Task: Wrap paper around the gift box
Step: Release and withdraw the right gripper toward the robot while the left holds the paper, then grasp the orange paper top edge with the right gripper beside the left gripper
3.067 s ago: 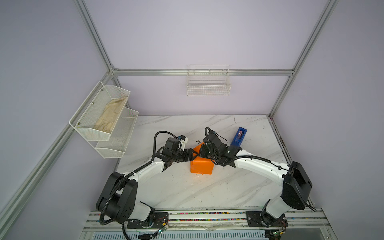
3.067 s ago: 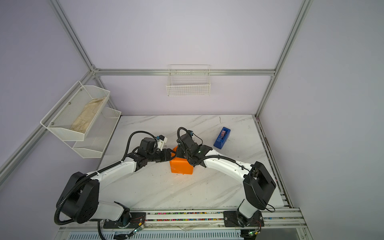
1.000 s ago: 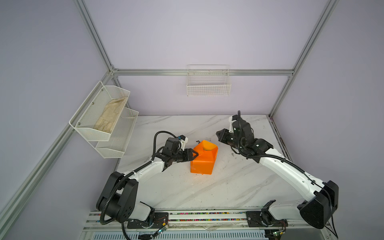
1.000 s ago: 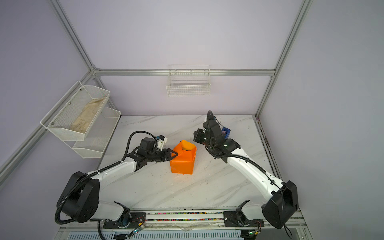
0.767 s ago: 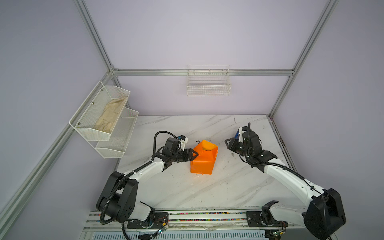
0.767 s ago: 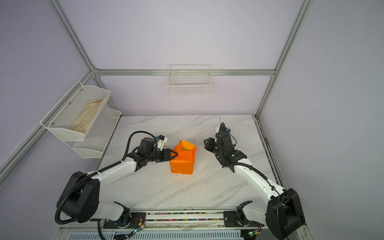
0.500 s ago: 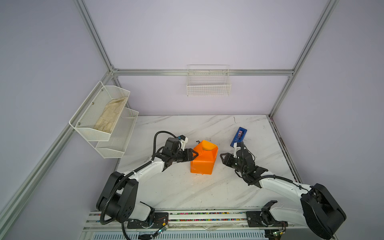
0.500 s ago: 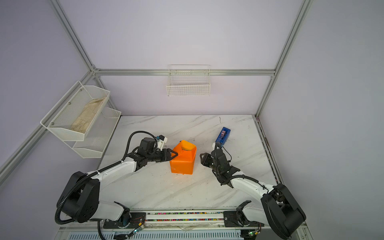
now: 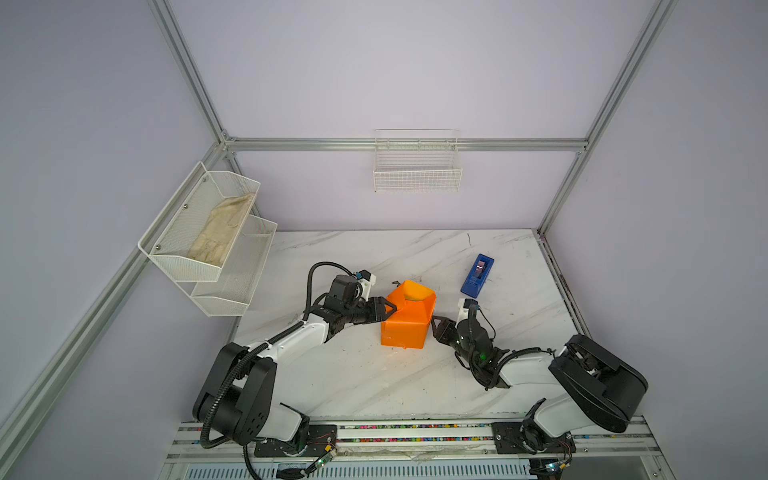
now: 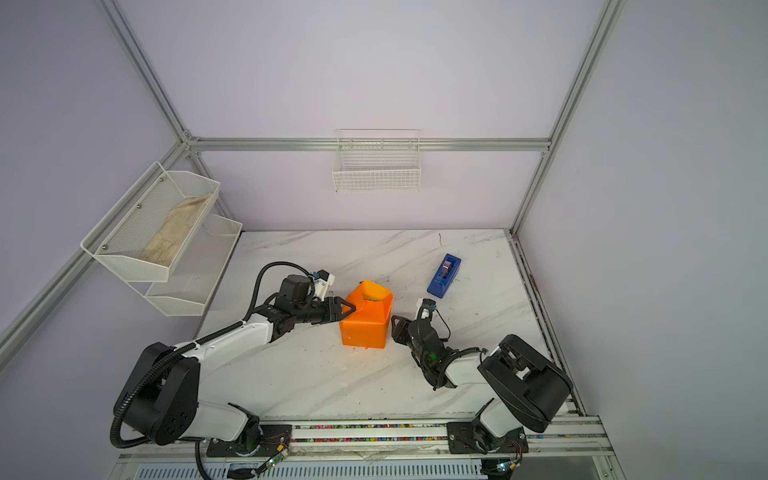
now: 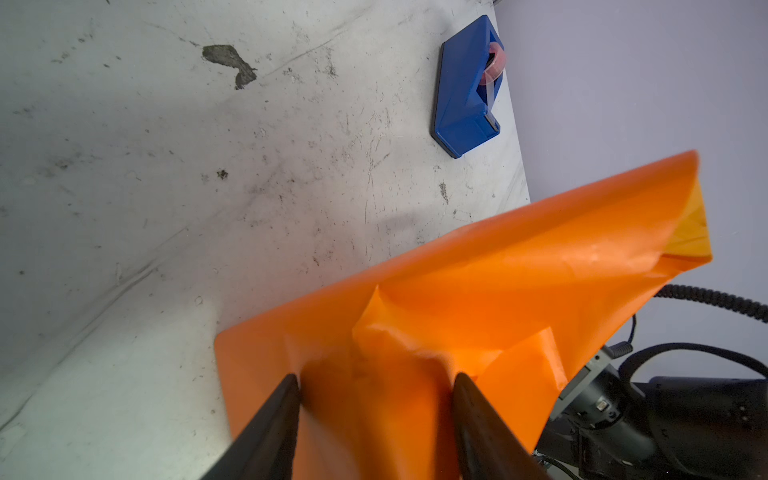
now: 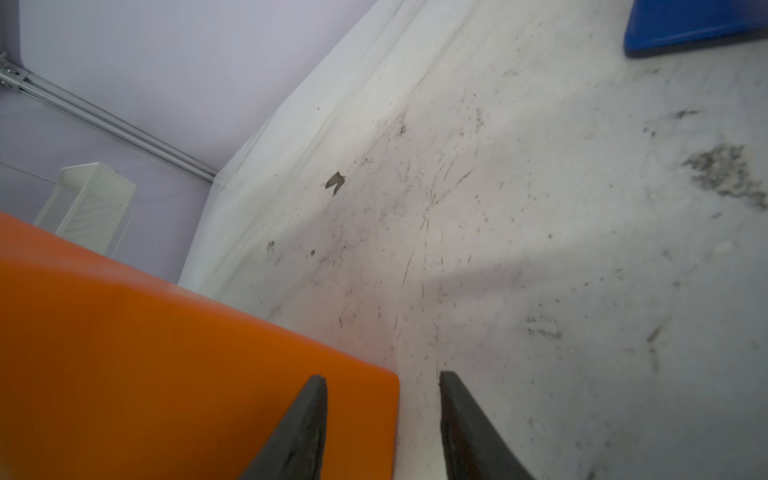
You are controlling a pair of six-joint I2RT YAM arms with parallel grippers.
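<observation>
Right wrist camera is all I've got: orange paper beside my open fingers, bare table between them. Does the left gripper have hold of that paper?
Observer: Yes. In the left wrist view the left gripper is part open around the paper, which is pressed in between its two fingers.
Operator: Is the end of the paper away from the arms' bases closed?
Observer: No. In both top views that end stands open, with the lighter inside showing.
Operator: That blue corner at the edge of my frame, is it the tape?
Observer: Yes, it's the tape dispenser. It lies on the table beyond the right gripper, apart from the paper.
</observation>
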